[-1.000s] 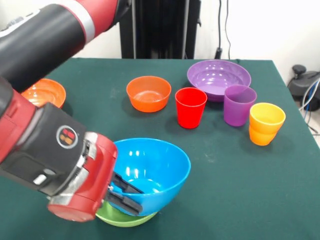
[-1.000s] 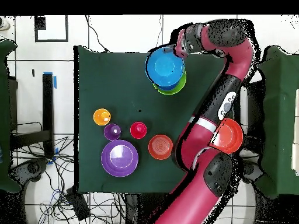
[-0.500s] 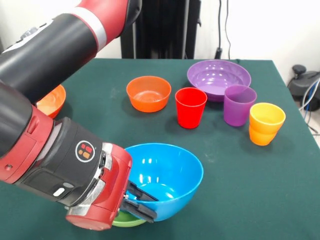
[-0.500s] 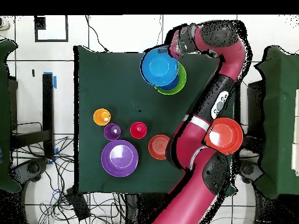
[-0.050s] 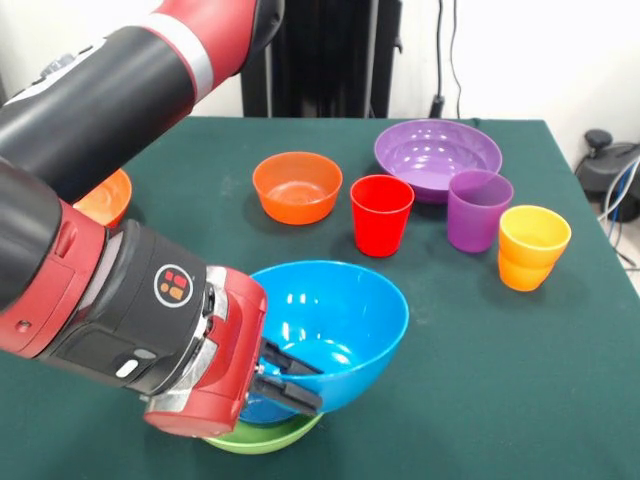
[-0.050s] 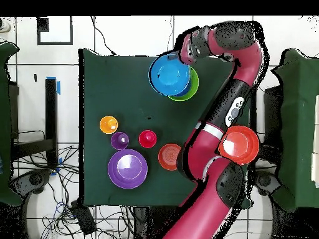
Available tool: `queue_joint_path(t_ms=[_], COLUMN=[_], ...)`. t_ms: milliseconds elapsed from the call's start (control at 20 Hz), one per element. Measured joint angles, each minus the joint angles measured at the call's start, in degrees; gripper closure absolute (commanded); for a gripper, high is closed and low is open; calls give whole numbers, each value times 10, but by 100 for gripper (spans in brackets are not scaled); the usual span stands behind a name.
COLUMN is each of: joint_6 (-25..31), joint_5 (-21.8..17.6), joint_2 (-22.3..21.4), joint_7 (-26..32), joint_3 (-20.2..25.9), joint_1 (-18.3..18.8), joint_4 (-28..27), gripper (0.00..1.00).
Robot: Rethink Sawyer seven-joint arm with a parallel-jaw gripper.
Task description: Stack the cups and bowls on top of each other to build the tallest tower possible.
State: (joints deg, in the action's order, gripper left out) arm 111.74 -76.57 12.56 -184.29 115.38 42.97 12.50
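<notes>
Gripping the near rim of the light blue bowl [image 5: 330, 330], the tool [image 5: 285, 378] has its fingers pinched on the wall, one inside and one outside. The blue bowl sits tilted and off-centre over the green bowl [image 5: 262, 437], overhanging it on one side, as the overhead view confirms [image 6: 169, 74] against the green bowl [image 6: 189, 91]. A darker blue patch shows between the two; whether that is a third bowl cannot be told.

Risks, as judged:
- Release at this tilt may leave the blue bowl canted or sliding off the green bowl.
- A one-sided rim grip lets the bowl pivot or slip, the plastic being glossy.
- Dragging sideways could shove the green bowl toward the surface [image 5: 480, 380] edge beside it.

The red cup [image 5: 381, 214], purple cup [image 5: 478, 209] and orange cup [image 5: 532, 246] stand well beyond the green bowl, unstacked.
</notes>
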Motion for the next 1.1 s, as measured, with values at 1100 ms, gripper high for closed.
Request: queue_joint_path(t_ms=[1100], joint_6=[30], joint_5=[2], joint_2=[1], joint_7=[0], joint_3=[-53], joint_1=[4], joint_4=[3], gripper=[100])
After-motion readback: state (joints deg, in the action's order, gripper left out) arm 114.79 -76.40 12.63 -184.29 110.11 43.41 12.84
